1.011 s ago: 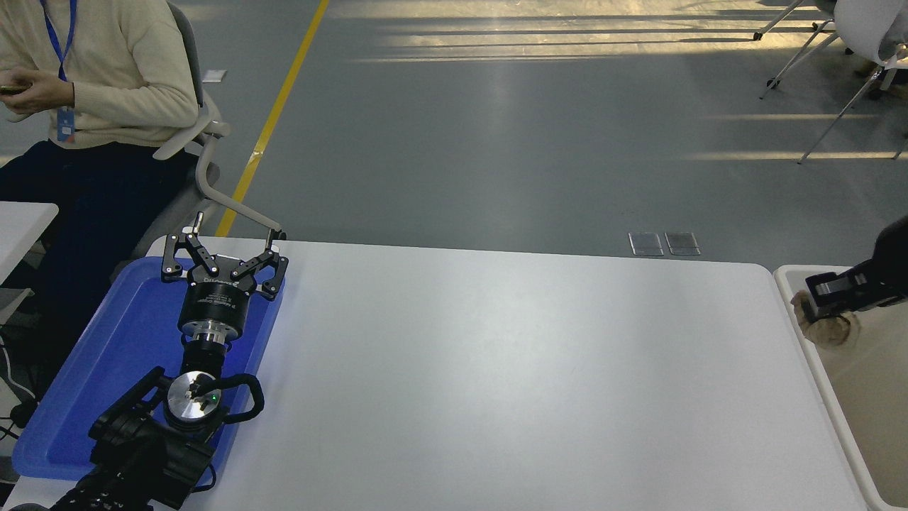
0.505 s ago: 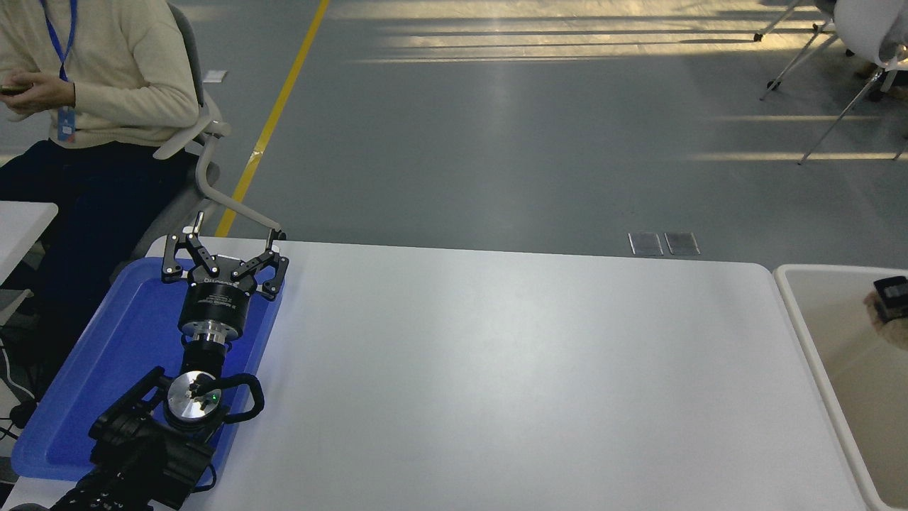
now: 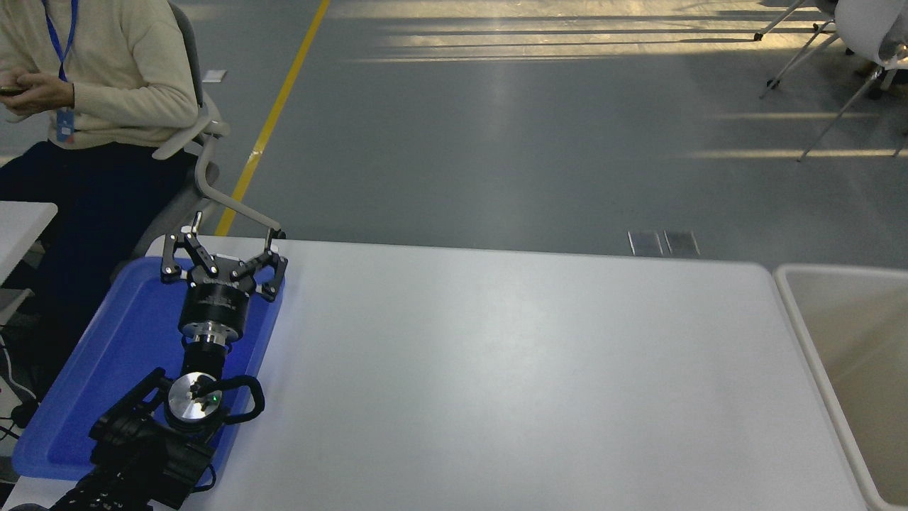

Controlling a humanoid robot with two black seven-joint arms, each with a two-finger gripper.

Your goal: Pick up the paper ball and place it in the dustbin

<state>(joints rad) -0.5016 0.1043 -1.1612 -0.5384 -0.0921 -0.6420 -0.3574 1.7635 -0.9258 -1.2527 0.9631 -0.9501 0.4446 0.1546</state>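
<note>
Right arm and paper ball gone from view, left gripper (image 3: 223, 257) jaws apart over blue tray (image 3: 106, 369), dustbin (image 3: 801, 319) right.

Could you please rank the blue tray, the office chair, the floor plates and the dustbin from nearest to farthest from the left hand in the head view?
From the left hand, parked at the lower left:
1. Blue tray, directly under it.
2. Office chair, just beyond the table's far left corner.
3. Floor plates, on the floor past the far edge, to the right.
4. Dustbin, at the right edge.

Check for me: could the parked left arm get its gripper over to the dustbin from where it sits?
Probably not. The left gripper sits open over the blue tray, and the dustbin lies across the whole table.
</note>
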